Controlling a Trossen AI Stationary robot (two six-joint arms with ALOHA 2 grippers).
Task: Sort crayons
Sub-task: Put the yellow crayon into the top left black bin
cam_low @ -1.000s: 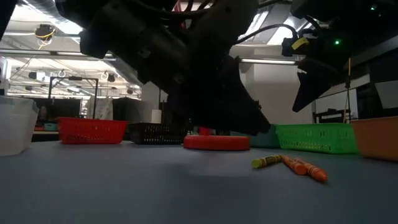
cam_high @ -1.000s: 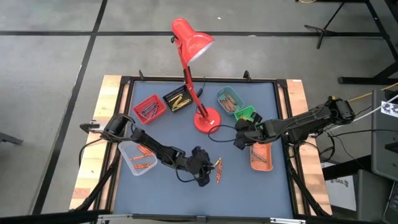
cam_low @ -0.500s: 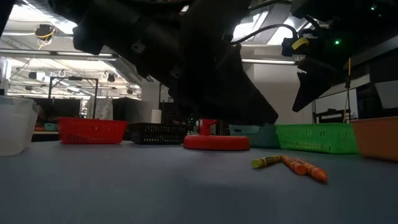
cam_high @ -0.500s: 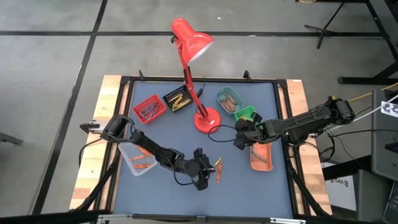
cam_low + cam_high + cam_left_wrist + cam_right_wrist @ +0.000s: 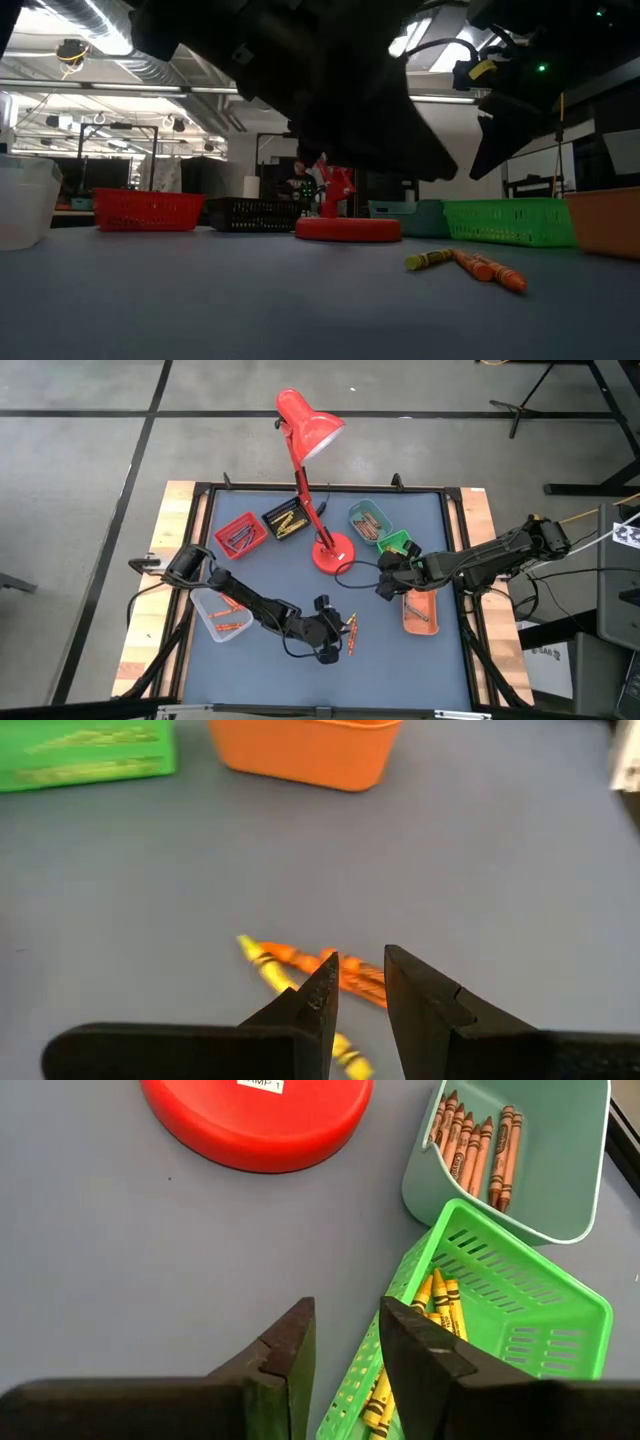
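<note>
Three loose crayons lie together flat on the blue-grey mat: a yellow one (image 5: 262,960) and two orange ones (image 5: 345,972), also seen in the low view as crayons (image 5: 465,264). My left gripper (image 5: 360,978) hovers just above and beside them, open by a narrow gap, with nothing between its fingers; in the high view the left gripper (image 5: 336,634) stands left of the crayons (image 5: 351,632). My right gripper (image 5: 346,1328) waits open over the mat next to the green basket (image 5: 470,1340) of yellow crayons.
A red lamp (image 5: 330,550) stands mid-table. Around it are a red tray (image 5: 238,535), a black tray (image 5: 285,520), a teal tray (image 5: 367,522) with brown crayons, an orange tray (image 5: 420,612) and a clear tray (image 5: 220,615) at the left.
My left gripper has risen a little above the mat and rolled about its own axis, its opening unchanged. The three crayons lie where they were.
</note>
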